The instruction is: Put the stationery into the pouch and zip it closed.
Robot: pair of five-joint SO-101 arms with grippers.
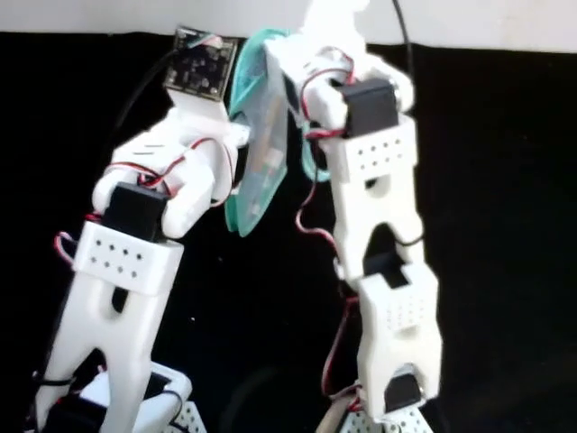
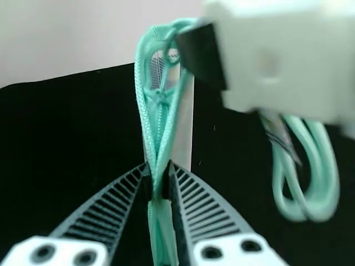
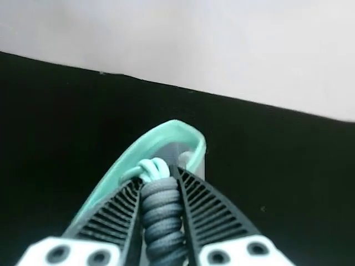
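The teal pouch (image 1: 257,144) with a clear side hangs upright in the air between the two arms, above the black table. My left gripper (image 2: 160,178) is shut on the pouch's teal zipper edge (image 2: 158,111), which runs up from between the fingers. My right gripper (image 3: 161,178) is shut on a dark braided pull cord (image 3: 161,213) tied to a teal loop (image 3: 150,166) at the pouch's rim (image 3: 177,130). What lies inside the pouch is too unclear to tell. A teal strap loop (image 2: 305,183) dangles below the right arm's body (image 2: 272,55).
A black cloth covers the table (image 1: 505,180), and a pale wall (image 3: 222,39) runs behind its far edge. The two white arms (image 1: 135,253) (image 1: 379,225) stand close together at mid-table, with red wires along them.
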